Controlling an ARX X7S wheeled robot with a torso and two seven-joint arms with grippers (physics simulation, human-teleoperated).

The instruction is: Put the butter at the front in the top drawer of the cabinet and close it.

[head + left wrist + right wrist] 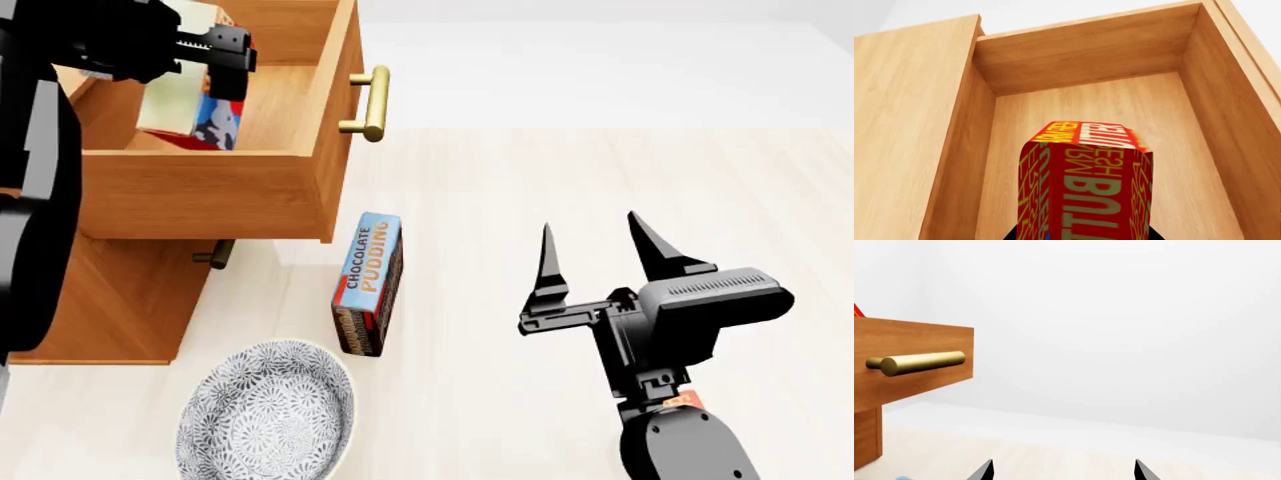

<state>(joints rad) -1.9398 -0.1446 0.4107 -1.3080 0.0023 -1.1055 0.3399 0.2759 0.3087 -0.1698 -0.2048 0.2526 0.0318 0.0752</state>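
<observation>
The robot's arms are matte black throughout; the right gripper ends in two slim, tapering black fingers that narrow to sharp points; behind them sits a blocky black housing with a finely ribbed strip along its upper edge; a small orange-pink thing on the table shows from behind the wrist just below it, above a rounded black joint; the left gripper has toothed black edges; a broad, smooth black arm link fills the view's left border.
</observation>
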